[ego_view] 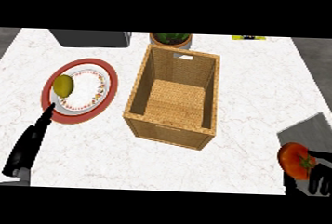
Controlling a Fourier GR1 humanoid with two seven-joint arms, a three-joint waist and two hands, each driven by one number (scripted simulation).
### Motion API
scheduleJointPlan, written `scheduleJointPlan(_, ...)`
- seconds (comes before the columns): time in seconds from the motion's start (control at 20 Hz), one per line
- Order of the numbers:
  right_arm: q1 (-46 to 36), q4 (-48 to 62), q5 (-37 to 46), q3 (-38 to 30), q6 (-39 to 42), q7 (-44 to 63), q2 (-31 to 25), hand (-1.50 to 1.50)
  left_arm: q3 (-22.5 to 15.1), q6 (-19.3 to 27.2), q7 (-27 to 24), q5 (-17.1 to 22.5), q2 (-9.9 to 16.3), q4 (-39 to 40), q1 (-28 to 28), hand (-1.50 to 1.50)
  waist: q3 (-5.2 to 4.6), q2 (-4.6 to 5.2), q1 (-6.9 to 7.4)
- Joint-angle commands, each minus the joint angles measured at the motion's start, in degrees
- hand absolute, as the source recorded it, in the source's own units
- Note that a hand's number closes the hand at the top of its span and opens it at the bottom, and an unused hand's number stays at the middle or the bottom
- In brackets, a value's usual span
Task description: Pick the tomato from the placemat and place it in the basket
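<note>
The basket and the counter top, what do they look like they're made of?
The basket looks like woven wicker or rattan, matte tan: a fine weave pattern shows on its walls and floor, and a handle slot is cut near the far rim. The counter top looks like polished white marble or similar stone, with faint reddish veins.

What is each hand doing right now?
Left hand: open, fingers straight, holding nothing.
Right hand: shut on the round red tomato.
</note>
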Motion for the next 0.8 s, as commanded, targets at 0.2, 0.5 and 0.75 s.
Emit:
scheduleJointPlan(0.2, 1.7, -29.9, 9.1, 10.3, 21.2, 16.4, 2.6, 1.50, -0.6, -0.9, -0.5, 0.3, 0.0, -0.6, -0.1, 0.00, 0.26, 0.62, 1.67)
scheduleJointPlan(0.5, -10.4, -31.9, 14.3, 18.7, 35.2, 29.3, 7.5, 1.50, -3.0, -0.3, 4.0, -1.4, -1.9, -2.6, -2.9, 0.00, 0.58, 0.87, 3.28)
scheduleJointPlan(0.75, -27.9, -26.8, 14.8, 22.9, 45.1, 39.5, 15.0, 1.50, -2.4, -0.5, 0.9, -0.9, -1.8, 0.0, -3.5, 0.00, 0.54, 0.91, 4.21)
